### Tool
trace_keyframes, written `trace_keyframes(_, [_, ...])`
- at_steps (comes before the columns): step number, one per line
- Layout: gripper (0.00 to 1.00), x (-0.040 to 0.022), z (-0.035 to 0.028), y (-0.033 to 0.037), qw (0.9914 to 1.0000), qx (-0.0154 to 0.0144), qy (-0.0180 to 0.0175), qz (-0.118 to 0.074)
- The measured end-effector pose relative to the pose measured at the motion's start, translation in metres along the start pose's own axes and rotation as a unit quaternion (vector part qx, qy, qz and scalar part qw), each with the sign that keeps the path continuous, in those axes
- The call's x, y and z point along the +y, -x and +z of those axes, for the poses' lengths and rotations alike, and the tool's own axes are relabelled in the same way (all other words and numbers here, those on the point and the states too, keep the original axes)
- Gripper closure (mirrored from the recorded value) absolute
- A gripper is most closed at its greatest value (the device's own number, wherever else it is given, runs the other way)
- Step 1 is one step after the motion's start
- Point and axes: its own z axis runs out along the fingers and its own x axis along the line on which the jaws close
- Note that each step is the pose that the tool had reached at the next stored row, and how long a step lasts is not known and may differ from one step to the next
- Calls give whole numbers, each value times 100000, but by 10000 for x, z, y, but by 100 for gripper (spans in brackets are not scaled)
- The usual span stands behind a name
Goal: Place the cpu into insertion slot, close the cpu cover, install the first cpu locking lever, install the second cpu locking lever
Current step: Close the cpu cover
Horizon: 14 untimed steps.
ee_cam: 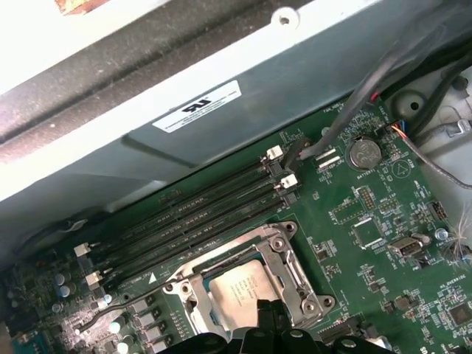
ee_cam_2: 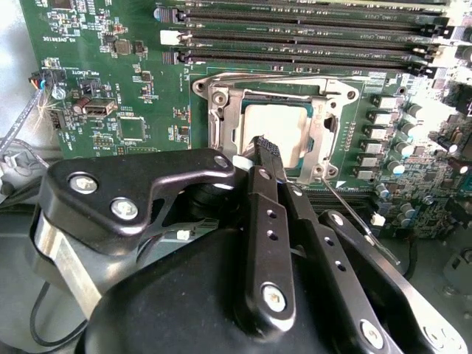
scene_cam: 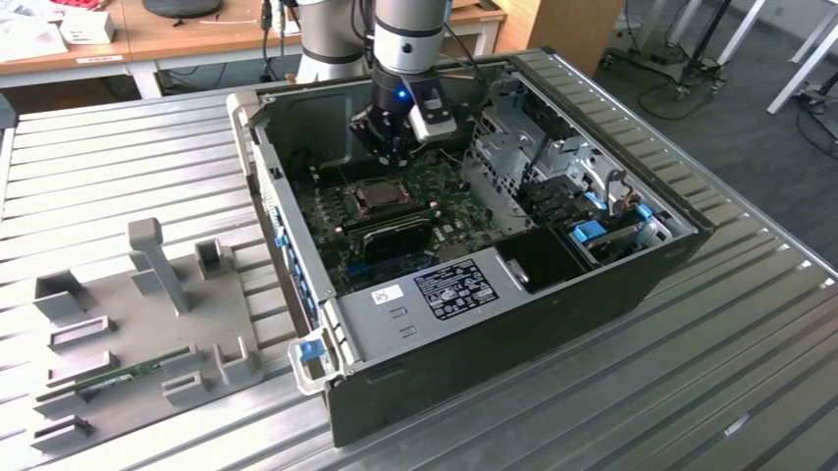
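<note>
The cpu lies in the insertion slot on the green board, its silvery face showing through the cut-out of the cpu cover, which lies flat over it. In the first wrist view the cpu sits inside the cover frame. My gripper hovers just over the socket's edge, its black fingers pressed together with nothing between them. One thin locking lever sticks out sideways from the socket; the other lever runs along the side by the memory slots. In the exterior view the gripper hangs inside the case above the socket.
Long black memory slots run beside the socket. The open computer case walls the board in, with drive bays and cables on the exterior view's right. A grey fixture tray lies on the ribbed table at the exterior view's left.
</note>
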Motion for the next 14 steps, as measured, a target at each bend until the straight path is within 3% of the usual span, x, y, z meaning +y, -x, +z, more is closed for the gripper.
trace_keyframes(7, [90,0,0,0,99913,42,-63,-4162])
trace_keyframes(14, [90,0,2,0,99637,81,-120,-8517])
